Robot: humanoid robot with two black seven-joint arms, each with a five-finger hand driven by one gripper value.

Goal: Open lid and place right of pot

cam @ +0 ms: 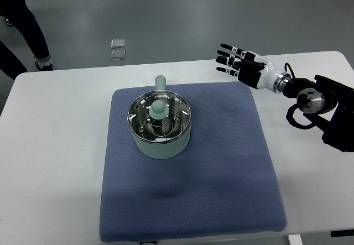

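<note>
A pale green pot [161,140] stands on the blue mat [221,162], its stub handle [160,82] pointing to the far side. A glass lid [159,116] with a green knob [159,109] sits closed on the pot. My right hand [231,60] hovers over the mat's far right corner, well to the right of the pot and apart from it. Its fingers are spread, pointing left, and hold nothing. The left arm does not show.
The mat lies on a white table [50,145]. A person's legs and shoes [33,40] stand on the floor beyond the table's far left corner. Two small clear squares [118,48] lie on the floor behind the table.
</note>
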